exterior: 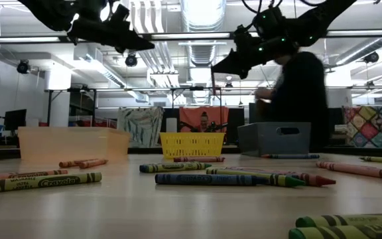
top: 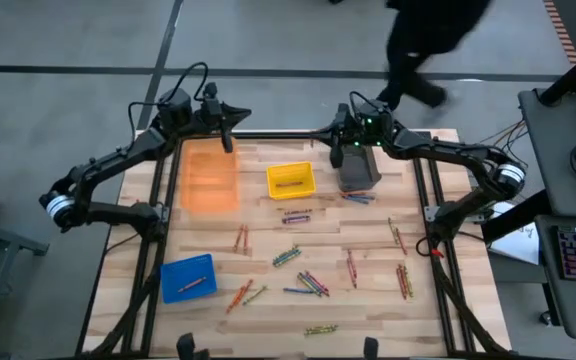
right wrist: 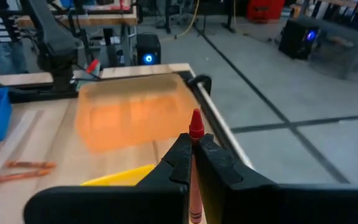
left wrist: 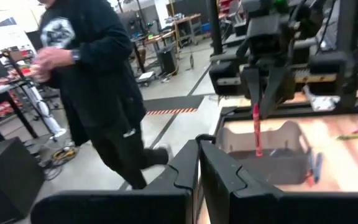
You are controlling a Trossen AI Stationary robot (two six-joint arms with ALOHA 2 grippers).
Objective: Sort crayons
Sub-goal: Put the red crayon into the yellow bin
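Several crayons (top: 303,282) in red, orange, blue, green and olive lie loose on the wooden table (top: 268,320). My right gripper (top: 336,152) is raised at the far side over the grey bin (top: 360,172). It is shut on a red crayon (right wrist: 195,127), which also shows in the left wrist view (left wrist: 257,134). My left gripper (top: 226,135) is shut and empty, raised over the far end of the orange bin (top: 209,181). My right gripper pinches the red crayon between its two fingers (right wrist: 180,155). The crayon runs across the fingers, and its pointed end (right wrist: 196,118) points up. The fingers point out nearly level, and the crayon hangs upright, lifted clear above the grey bin (left wrist: 272,158).
A yellow bin (top: 290,180) stands between the orange and grey bins, and a blue bin (top: 188,277) stands near left. A few crayons (top: 358,198) lie beside the grey bin. A person (top: 423,45) walks beyond the table's far edge.
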